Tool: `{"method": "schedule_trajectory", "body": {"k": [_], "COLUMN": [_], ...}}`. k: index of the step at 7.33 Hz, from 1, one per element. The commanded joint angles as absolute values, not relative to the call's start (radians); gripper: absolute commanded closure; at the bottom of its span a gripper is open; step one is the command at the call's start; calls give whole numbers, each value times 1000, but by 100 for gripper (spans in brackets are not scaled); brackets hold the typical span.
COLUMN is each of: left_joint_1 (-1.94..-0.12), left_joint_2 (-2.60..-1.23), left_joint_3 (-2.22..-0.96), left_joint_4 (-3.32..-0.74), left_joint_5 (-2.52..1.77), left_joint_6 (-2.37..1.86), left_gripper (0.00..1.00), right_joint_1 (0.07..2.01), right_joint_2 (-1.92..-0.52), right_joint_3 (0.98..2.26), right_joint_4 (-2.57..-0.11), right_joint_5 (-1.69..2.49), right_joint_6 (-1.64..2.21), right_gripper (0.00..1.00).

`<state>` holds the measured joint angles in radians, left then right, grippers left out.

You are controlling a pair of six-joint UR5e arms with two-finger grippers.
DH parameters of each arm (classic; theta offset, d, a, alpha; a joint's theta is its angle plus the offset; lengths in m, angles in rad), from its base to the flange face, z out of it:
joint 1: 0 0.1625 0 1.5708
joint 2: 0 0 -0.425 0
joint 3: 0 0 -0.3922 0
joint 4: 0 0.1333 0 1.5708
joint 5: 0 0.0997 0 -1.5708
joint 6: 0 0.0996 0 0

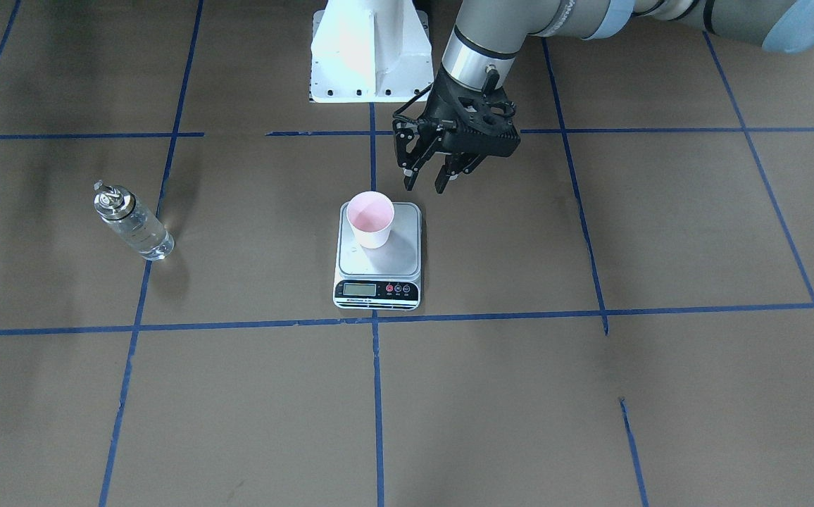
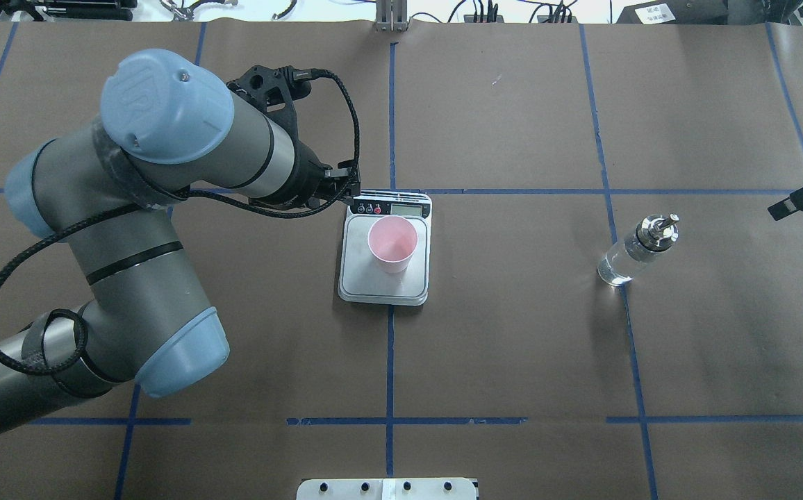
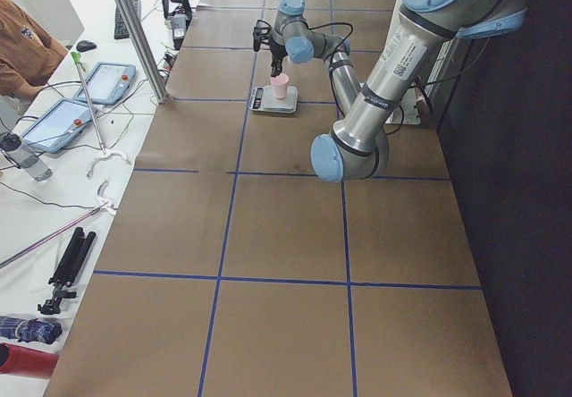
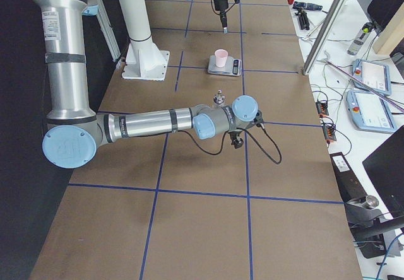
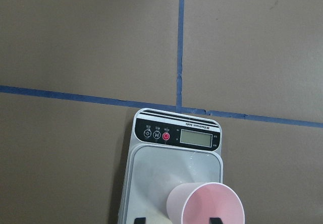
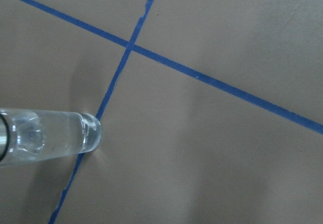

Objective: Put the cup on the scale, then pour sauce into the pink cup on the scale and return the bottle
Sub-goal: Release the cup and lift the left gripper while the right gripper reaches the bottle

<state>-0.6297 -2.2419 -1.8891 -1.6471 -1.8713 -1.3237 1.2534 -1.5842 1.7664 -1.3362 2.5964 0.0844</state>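
While the brown table point(image 1: 660, 232) fills most of the view, the big grey left arm point(image 2: 165, 146) reaches over it. The left gripper point(image 1: 426, 180) hangs in the air just behind the scale point(image 1: 379, 266). Its two fingers are spread apart and hold nothing. Only a small black bit of the right gripper point(image 2: 801, 198) shows at the edge, so I cannot tell how it stands. The scale sits in the middle of the table. The bottle point(image 1: 132, 222) stands alone, well apart from the scale, on a blue line. The pink cup point(image 1: 370, 220) stands upright on the scale's silver plate. The sauce point(image 1: 148, 239) is clear and sits inside the bottle.
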Motion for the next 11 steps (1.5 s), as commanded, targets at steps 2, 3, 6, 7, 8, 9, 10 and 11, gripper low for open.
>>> {"method": "schedule_trajectory", "body": {"k": [2, 3, 6, 7, 8, 9, 10, 11], "left_joint_1": [-632, -640, -644, -646, -646, -646, -644, -644], "left_joint_2": [-2238, -2237, -2223, -2223, -2223, -2223, -2224, -2224], "left_joint_3": [-1890, -1887, -1885, -1885, -1887, -1887, -1888, -1888], "left_joint_4": [-1646, -1646, -1647, -1647, -1647, -1647, -1647, -1647], "left_joint_5": [-1871, -1870, -1868, -1868, -1868, -1868, -1868, -1868], "left_joint_6": [-1325, -1324, -1324, -1324, -1324, -1324, -1325, -1325], "left_gripper": [46, 46, 46, 46, 46, 45, 45, 44], "right_joint_1": [905, 787, 665, 602, 560, 507, 433, 384], "right_joint_2": [-1767, -1775, -1775, -1776, -1778, -1787, -1798, -1798], "right_joint_3": [1858, 1861, 1939, 1972, 1977, 1977, 1977, 1977], "right_joint_4": [-761, -655, -620, -620, -623, -627, -653, -685], "right_joint_5": [2277, 2146, 1921, 1796, 1722, 1612, 1448, 1337], "right_joint_6": [644, 858, 1095, 1191, 1212, 1216, 1216, 1221], "right_gripper": [0, 0, 2, 7, 0, 0, 0, 0]}}
